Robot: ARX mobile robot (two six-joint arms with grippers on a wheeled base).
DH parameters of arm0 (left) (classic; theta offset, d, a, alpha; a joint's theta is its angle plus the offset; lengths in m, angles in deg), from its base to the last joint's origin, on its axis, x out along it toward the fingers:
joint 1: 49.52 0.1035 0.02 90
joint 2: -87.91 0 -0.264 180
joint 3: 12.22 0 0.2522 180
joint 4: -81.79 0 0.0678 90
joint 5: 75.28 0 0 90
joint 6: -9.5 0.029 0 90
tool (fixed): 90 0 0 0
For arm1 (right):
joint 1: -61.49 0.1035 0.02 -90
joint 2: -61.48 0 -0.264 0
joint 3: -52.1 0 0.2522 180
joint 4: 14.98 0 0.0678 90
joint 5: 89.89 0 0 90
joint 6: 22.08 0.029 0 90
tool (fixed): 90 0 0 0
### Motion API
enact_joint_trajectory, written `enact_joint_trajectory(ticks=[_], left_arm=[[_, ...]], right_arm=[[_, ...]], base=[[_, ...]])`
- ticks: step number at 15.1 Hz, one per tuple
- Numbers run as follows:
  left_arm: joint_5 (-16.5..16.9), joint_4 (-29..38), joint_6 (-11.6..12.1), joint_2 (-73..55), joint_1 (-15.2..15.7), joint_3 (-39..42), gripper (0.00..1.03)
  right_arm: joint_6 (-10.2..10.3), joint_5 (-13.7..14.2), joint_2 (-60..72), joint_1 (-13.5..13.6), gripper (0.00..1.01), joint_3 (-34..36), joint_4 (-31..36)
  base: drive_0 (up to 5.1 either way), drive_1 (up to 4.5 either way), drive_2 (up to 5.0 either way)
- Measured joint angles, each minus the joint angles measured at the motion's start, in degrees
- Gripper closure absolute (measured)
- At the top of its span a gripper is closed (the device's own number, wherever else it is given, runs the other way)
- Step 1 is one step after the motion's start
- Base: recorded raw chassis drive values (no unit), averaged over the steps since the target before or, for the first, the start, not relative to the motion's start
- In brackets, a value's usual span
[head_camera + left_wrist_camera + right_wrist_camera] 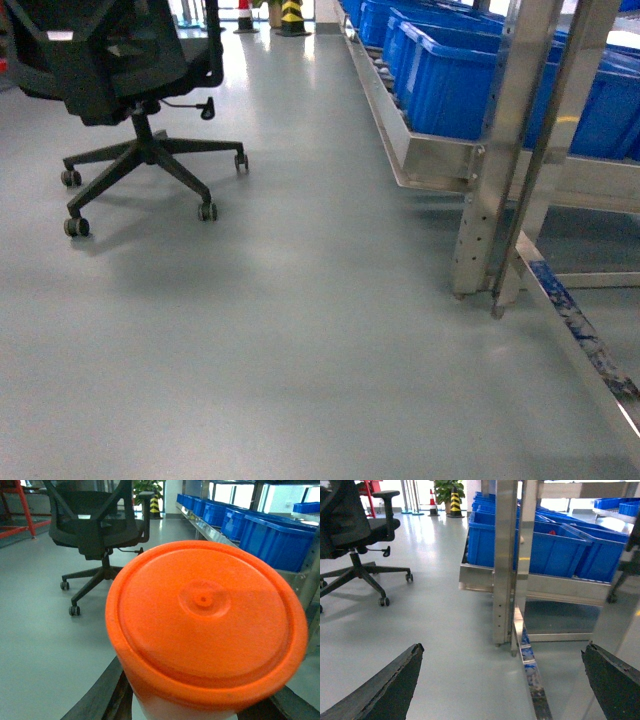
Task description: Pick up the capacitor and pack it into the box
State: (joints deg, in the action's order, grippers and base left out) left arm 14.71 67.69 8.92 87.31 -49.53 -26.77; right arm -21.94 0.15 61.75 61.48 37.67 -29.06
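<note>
Left fingers (110,690) are gripping an orange-lidded jar (205,625) for carrying; right fingers (385,685) are gaping empty; crates (470,70) at 2 o'clock.

the orange lid (205,625) looms large in the left wrist view, blurred, hiding the left hand's fingers (100,695) almost wholly and whatever sits beneath it. the office chair (110,70) loses its back at the head view's top edge.
</note>
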Motion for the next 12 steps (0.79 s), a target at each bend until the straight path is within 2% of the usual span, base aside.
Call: enact_joint_trajectory(ticks=[12], left_arm=[[-0.1,-0.1,0.0,0.0,0.0,0.0,0.59]], right_arm=[[0.0,0.0,0.0,0.0,0.03,0.0,0.2]], base=[[-5.1,2.40,2.4]])
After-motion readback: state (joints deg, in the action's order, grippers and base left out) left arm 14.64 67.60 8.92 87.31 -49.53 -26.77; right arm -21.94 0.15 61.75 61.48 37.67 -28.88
